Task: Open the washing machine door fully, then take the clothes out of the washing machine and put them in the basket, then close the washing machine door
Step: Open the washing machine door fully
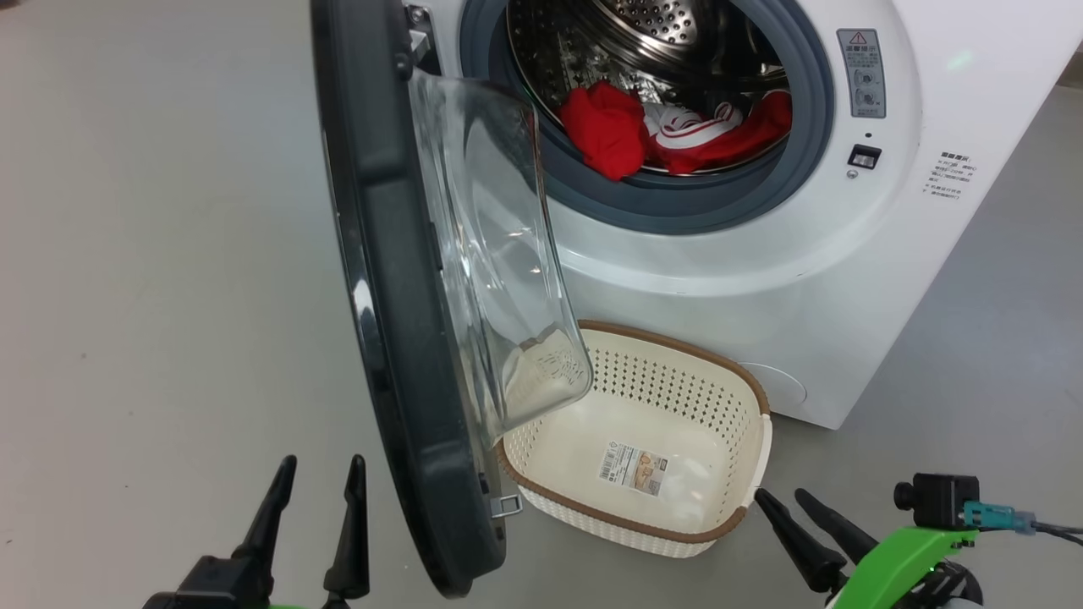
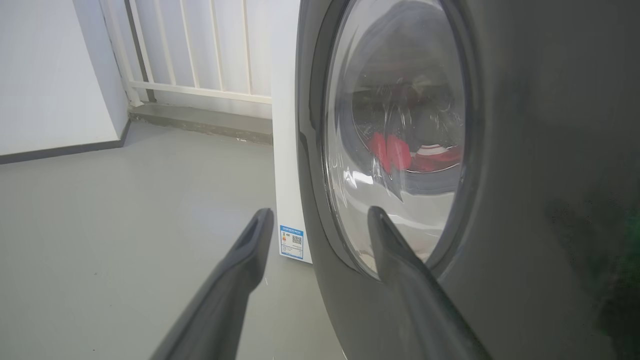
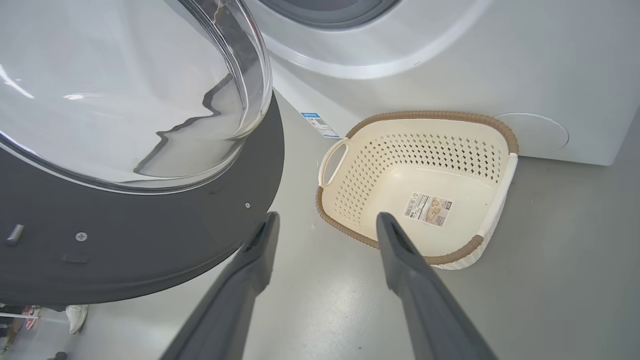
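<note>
The white washing machine (image 1: 761,279) stands with its door (image 1: 398,321) swung out towards me, edge-on, the clear glass bowl (image 1: 499,254) facing right. Red clothes (image 1: 609,127) with white trim lie in the steel drum. The basket (image 1: 677,342) sits on the floor before the machine, holding just its sticker. My left gripper (image 1: 321,463) is open, left of the door's outer face (image 2: 525,150). My right gripper (image 1: 780,495) is open by the basket's near right corner. In the right wrist view, the right gripper (image 3: 327,216) points between the door (image 3: 150,240) and the basket (image 3: 435,116).
Grey floor (image 1: 152,254) spreads out to the left of the door. A white wall (image 2: 50,75) and a pale railing (image 2: 200,50) stand behind the machine's side, which carries a small blue label (image 2: 291,241). The glass bowl overhangs the basket's left end.
</note>
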Available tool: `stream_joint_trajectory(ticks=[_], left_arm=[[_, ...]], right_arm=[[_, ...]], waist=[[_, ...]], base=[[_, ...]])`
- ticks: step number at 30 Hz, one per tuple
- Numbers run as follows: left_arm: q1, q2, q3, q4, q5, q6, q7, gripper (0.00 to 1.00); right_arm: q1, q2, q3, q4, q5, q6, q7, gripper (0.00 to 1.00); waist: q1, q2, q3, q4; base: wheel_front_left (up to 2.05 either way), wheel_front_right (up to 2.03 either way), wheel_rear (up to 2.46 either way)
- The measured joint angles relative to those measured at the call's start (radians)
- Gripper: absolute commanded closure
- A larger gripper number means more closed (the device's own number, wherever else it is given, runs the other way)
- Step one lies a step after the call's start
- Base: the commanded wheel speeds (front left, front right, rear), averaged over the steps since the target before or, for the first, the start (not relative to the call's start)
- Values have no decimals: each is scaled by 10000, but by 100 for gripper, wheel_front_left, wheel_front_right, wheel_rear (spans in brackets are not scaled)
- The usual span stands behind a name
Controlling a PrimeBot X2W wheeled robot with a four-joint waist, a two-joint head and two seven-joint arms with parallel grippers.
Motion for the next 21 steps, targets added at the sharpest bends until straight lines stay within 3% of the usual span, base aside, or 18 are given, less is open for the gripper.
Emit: stream_joint_trajectory(ticks=[8, 21], left_arm=[[1, 2, 0, 2, 0, 2, 0, 0], [3, 2, -10, 6, 0, 2, 0, 0]], right_arm=[[-238, -117, 165, 520, -1252, 0, -694, 0], [770, 941, -3783, -809, -6121, 0, -717, 0]], waist=[[0, 0, -65, 3], [0, 0, -84, 78]], base=[[0, 0, 0], [0, 0, 0]])
